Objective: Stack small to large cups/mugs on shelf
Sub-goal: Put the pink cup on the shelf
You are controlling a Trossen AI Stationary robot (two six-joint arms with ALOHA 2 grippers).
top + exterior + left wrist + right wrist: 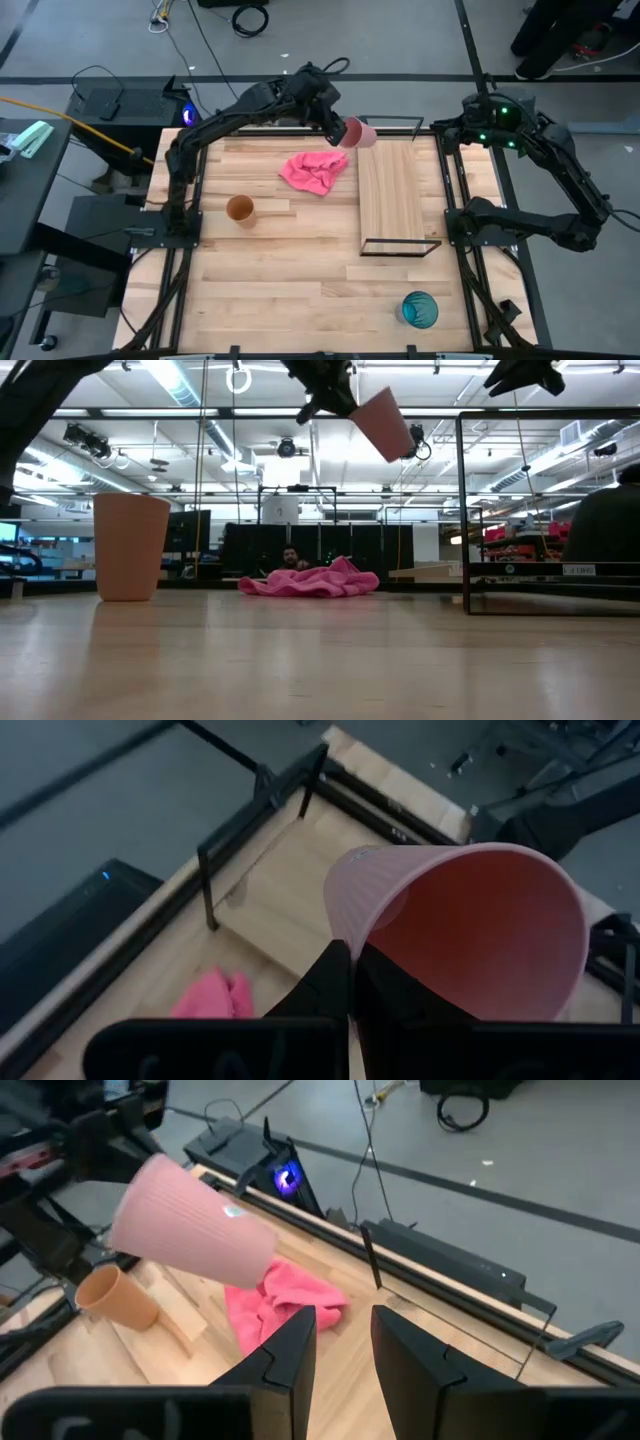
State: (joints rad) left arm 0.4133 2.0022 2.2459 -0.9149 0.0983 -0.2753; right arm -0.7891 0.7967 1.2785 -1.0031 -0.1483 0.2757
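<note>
Here the left gripper [338,128] holds the pink cup [358,132] aloft, its fingers [330,982] pinched on the cup's rim wall. The cup hangs tilted, nearly on its side, its mouth pointing back toward the gripper. It sits just over the shelf's far corner, above the board rather than touching it. The coming move likely turns on that tilt: the cup's long axis would have to swing upright before it goes down on the shelf. The orange cup [240,209] stands well apart from the shelf, beyond the pink cloth [315,170]; the teal cup [420,309] stands near the shelf's near end. The right gripper [342,1342] waits beside the shelf's far end, fingers parted and empty.
</note>
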